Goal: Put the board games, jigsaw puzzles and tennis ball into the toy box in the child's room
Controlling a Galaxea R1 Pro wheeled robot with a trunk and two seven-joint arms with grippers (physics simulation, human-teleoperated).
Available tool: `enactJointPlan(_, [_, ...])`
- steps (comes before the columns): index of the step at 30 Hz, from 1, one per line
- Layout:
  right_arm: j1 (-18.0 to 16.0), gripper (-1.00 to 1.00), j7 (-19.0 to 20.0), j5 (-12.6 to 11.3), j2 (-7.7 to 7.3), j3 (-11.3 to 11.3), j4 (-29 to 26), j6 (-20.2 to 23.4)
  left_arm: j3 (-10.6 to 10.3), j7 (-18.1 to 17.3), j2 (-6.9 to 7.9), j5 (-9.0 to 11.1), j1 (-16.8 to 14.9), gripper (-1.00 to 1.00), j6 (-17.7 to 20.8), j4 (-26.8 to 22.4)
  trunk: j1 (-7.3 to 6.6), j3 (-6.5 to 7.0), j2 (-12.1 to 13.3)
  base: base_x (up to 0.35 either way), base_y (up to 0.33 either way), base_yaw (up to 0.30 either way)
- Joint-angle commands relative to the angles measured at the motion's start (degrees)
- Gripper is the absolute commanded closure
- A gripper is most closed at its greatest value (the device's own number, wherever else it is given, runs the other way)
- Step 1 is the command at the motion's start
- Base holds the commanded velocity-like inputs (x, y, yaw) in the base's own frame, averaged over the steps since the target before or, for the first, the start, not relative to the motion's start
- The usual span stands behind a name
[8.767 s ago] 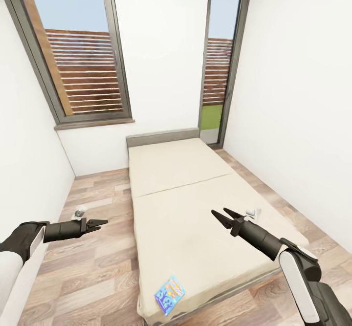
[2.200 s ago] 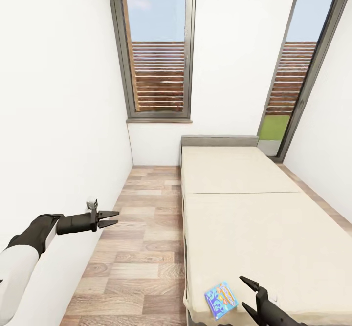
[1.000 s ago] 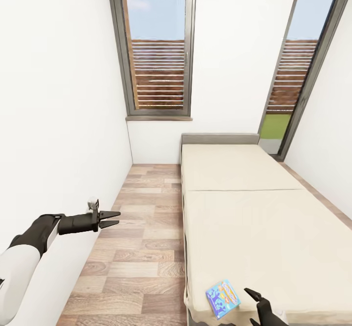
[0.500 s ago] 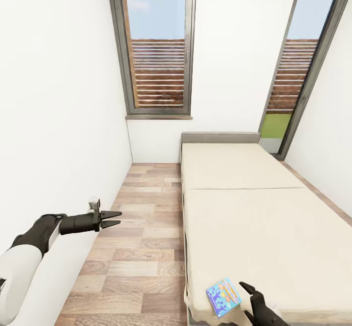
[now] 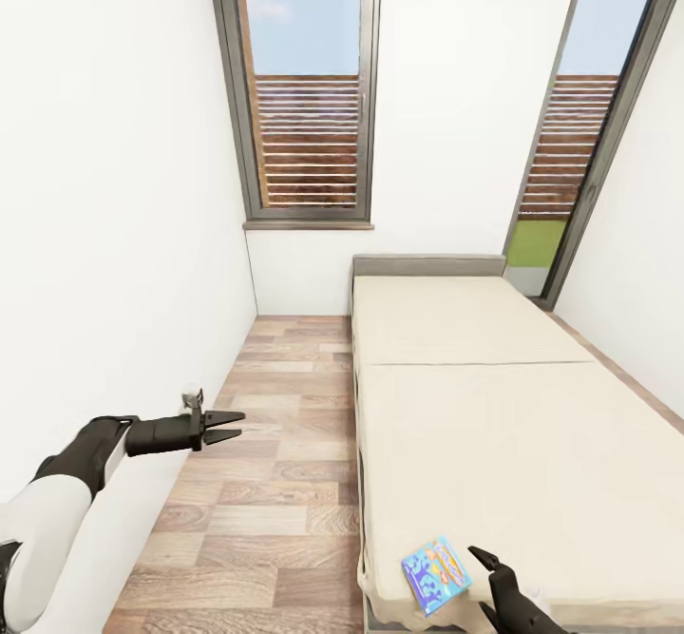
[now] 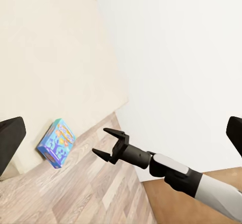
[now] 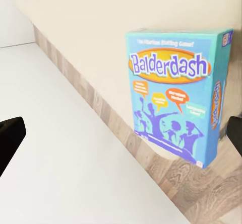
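A narrow white room holds a long beige bed (image 5: 494,425). The blue flat cardboard board game box (image 5: 435,573) lies at its near corner, around six o'clock. The right claw (image 5: 489,572) hangs spread just beside the box, probably to grasp it; the left claw (image 5: 223,426) is spread over the floor.

Beige bed (image 5: 494,406) at 4 o'clock, wood floor (image 5: 275,444) at 7, two tall windows (image 5: 306,92) w/ slatted fence beyond at 12.

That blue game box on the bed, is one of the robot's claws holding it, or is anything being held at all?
Nothing is held. The board game lies flat on the bed; the right gripper is open beside it, not touching. The left gripper is open and empty over the floor.
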Motion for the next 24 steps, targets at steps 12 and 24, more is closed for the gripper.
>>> enactJointPlan(12, [0.0,-1.00,-1.6,-0.1,-0.40,-0.5,0.0,0.5,0.3,-0.4,-0.50,-0.7,0.0,-1.00,0.6,0.0,1.54,-1.32,-2.9,0.000,0.000,0.000])
enactJointPlan(24, [0.0,-1.00,-2.4,-0.2,-0.38,-0.5,0.0,0.4,0.3,-0.4,-0.52,-0.7,0.0,-1.00,0.6,0.0,4.18,-3.48,-7.7,0.000,0.000,0.000])
